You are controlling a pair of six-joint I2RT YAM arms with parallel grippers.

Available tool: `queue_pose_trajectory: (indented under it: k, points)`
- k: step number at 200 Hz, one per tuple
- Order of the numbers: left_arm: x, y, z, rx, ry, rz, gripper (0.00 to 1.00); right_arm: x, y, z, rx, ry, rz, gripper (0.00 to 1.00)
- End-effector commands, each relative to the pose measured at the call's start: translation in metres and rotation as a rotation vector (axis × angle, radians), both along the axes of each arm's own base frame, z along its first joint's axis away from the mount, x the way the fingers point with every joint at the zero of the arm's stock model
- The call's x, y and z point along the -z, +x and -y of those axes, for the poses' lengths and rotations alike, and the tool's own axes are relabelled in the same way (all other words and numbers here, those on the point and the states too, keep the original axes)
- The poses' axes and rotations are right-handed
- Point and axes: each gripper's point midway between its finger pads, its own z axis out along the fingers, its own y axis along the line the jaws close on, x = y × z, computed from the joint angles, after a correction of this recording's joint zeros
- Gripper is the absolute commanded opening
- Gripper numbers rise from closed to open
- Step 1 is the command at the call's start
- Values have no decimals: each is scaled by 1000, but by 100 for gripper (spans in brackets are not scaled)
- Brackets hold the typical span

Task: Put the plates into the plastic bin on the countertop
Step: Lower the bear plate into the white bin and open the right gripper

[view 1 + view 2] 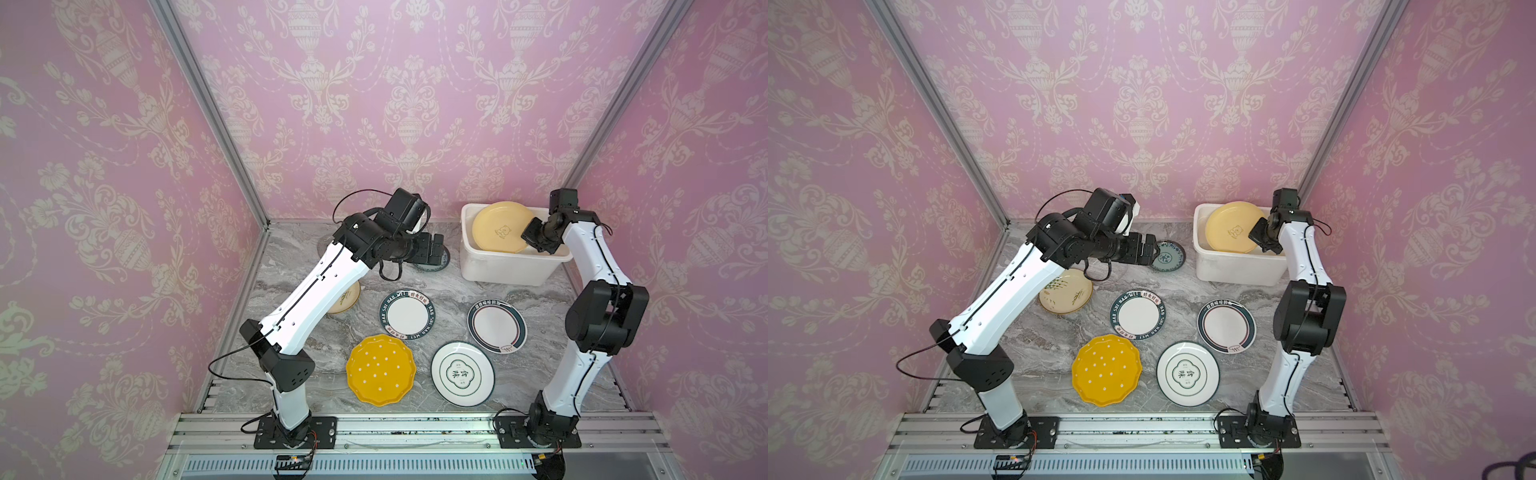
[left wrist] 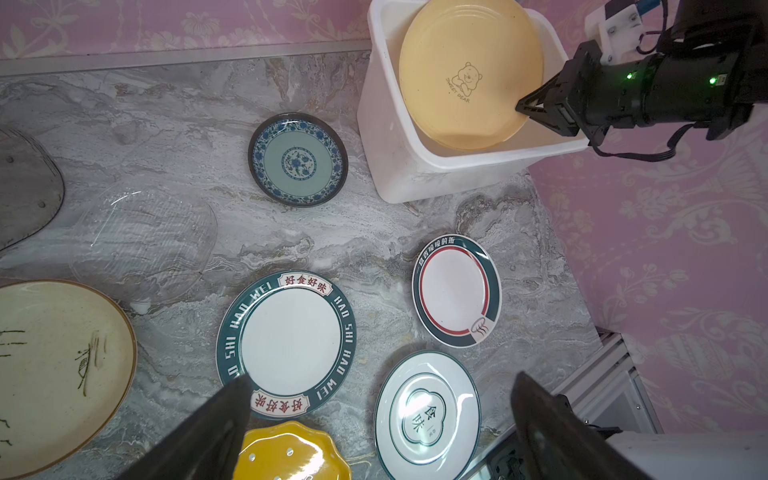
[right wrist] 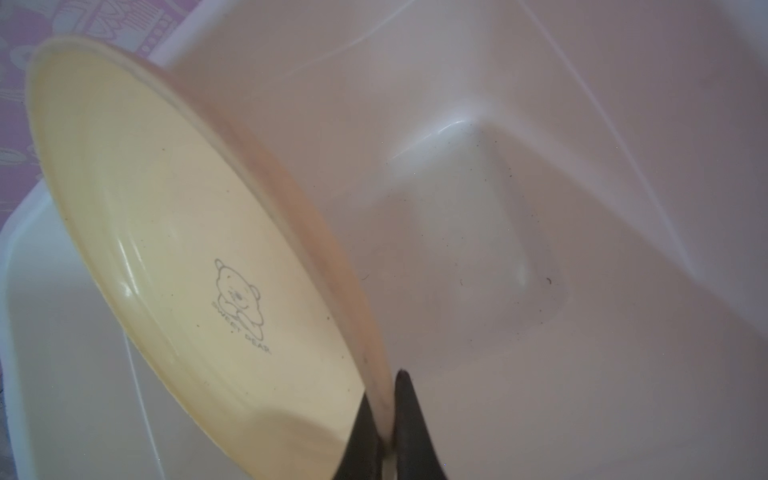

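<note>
My right gripper (image 3: 384,399) is shut on the rim of a pale yellow plate (image 3: 166,232) with a bear drawing. It holds the plate tilted inside the white plastic bin (image 1: 511,270), as both top views show (image 1: 1233,227). My left gripper (image 2: 382,378) hangs open and empty above the countertop (image 1: 449,299), beside the blue-patterned plate (image 2: 297,160). Flat on the countertop lie a yellow dotted plate (image 1: 380,370), three white dark-rimmed plates (image 1: 405,313) (image 1: 496,326) (image 1: 462,374), a cream sprig plate (image 1: 1065,291), a clear glass plate (image 2: 145,245) and a smoky one (image 2: 25,187).
Pink wallpapered walls close in the back and both sides. The bin stands in the back right corner against the wall. An aluminium rail (image 1: 415,428) with both arm bases runs along the front edge. The left arm (image 1: 316,286) stretches over the cream plate.
</note>
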Motion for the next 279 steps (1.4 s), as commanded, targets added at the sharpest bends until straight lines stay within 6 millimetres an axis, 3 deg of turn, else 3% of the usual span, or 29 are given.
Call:
queue_pose_trajectory:
  k: [1,60,144,210,239,279]
  points:
    - [5,-5,2,15,20,-29,99,0,11,-6,-60,-60,10,0]
    - [22,-4,5,29,53,-69,99,15,7,-27,-180,-145,-45,0]
    - [20,-5,3,24,57,-62,99,34,-35,-34,-235,-148,-125,0]
    - [22,-12,-8,-10,27,-46,99,33,-60,-51,-297,-144,-139,0]
    - [25,-17,-14,-22,25,-45,99,42,-61,-64,-352,-131,-159,0]
    - [30,-19,-21,-28,47,-49,99,56,-52,-67,-394,-137,-201,0]
